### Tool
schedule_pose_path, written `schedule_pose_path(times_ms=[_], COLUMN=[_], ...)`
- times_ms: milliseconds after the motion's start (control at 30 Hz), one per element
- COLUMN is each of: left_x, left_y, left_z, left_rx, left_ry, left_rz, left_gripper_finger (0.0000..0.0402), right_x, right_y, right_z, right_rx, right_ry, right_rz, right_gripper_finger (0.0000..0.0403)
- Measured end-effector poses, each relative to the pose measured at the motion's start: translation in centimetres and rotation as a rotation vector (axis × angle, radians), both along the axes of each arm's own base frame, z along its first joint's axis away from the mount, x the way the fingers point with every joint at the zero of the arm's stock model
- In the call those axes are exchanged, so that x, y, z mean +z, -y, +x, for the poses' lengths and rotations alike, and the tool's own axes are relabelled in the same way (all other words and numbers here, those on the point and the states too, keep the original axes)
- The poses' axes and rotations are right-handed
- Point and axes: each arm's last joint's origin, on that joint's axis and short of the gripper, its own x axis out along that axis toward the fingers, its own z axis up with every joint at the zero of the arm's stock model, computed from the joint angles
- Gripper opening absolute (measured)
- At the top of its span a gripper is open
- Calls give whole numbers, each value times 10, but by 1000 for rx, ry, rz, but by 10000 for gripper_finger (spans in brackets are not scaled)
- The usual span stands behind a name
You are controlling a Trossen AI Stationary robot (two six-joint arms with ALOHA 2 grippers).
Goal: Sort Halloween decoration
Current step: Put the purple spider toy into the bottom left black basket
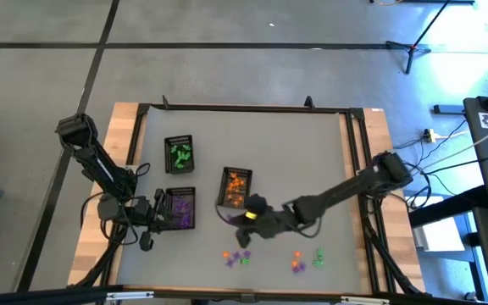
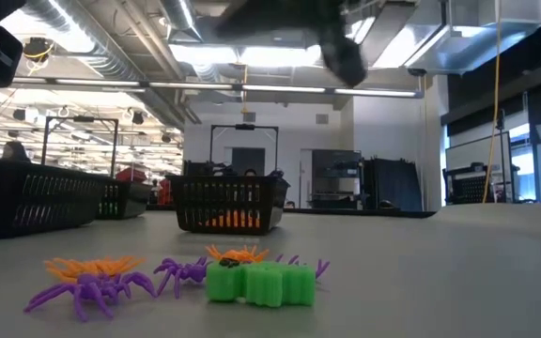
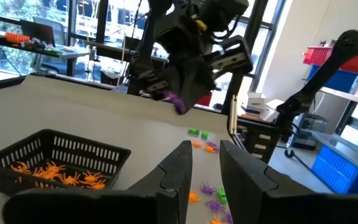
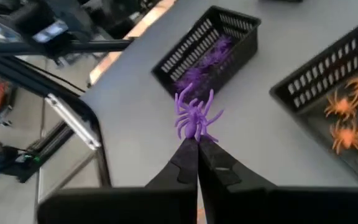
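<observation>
R gripper clamped on purple spider, above table btwn orange tray & purple tray, which sits at its 9 o'clock. Grip's only on a leg tip, so spider could slip mid-carry. L gripper fingers apart, empty, parked by purple tray.

Glossy plastic spider, matt grey table – wooden edge, black plastic mesh trays

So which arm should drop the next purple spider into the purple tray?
The right. Its claw is already shut on a purple spider, held above the table between the orange tray and the purple tray. The left claw waits empty by that purple tray.
</observation>
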Motion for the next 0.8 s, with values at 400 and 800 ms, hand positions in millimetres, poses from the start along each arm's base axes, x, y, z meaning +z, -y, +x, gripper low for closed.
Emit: schedule_pose_path(times_ms=[400, 800], left_x=[7, 10], left_y=[-2, -4], left_z=[-1, -2], left_rx=[40, 72], left_ry=[29, 41], left_rz=[-71, -126], left_gripper_finger=[77, 77], right_x=[8, -10], right_y=[15, 14], right_z=[93, 133], right_rx=[105, 148], right_ry=[53, 5], right_rz=[-134, -179], right_gripper_finger=[0, 0])
